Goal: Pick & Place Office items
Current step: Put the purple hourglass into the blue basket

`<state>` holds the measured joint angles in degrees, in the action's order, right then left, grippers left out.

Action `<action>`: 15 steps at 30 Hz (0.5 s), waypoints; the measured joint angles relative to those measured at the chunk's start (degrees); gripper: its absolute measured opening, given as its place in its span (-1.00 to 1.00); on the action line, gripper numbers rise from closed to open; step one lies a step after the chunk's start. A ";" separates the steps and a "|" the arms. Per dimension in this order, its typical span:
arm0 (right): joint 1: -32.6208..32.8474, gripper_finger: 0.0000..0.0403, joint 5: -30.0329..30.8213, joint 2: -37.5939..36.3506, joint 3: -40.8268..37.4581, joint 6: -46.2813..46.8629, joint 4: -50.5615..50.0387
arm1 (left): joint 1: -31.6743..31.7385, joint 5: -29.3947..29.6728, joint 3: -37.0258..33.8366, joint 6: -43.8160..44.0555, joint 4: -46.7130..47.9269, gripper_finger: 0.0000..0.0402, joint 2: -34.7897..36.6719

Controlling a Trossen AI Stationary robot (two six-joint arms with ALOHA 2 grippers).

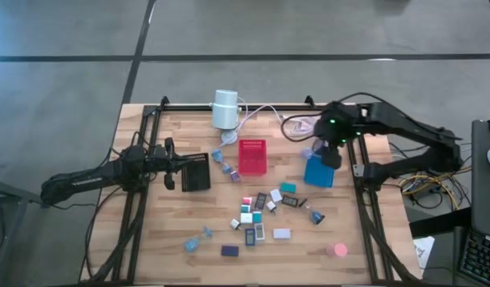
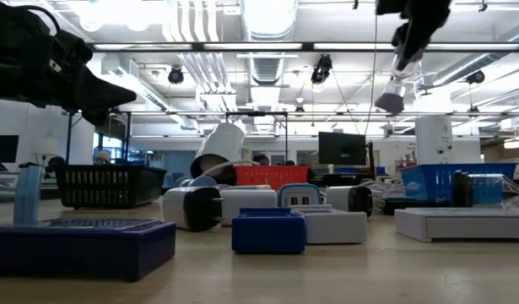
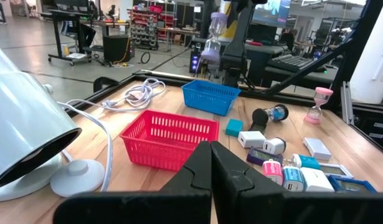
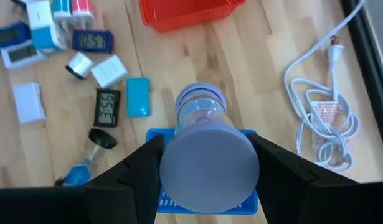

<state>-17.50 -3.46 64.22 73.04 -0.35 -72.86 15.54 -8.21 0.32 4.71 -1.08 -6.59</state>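
Right claw point(image 4: 207, 180), one purple timer point(image 4: 205, 152)

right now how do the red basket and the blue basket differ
The red basket sits near the table's middle with nothing above it; the blue basket sits toward the right side, directly under the right gripper. That gripper holds a purple-capped hourglass over the blue one. In the left wrist view both look empty. Both are small rectangular mesh-walled baskets standing upright on the wooden table.
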 joint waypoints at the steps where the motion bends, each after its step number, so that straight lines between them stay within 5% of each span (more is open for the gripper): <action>1: 0.00 -0.03 0.00 -1.46 -1.06 0.77 0.49 | 0.01 -0.01 0.00 0.00 -0.01 -1.00 0.00; 15: 0.00 -0.03 -5.99 -21.32 -23.35 5.70 11.53 | 0.00 -0.06 0.00 0.00 -0.01 -1.00 0.00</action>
<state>-17.50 -9.45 42.91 49.69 5.35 -61.34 15.53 -8.28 0.32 4.71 -1.09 -6.59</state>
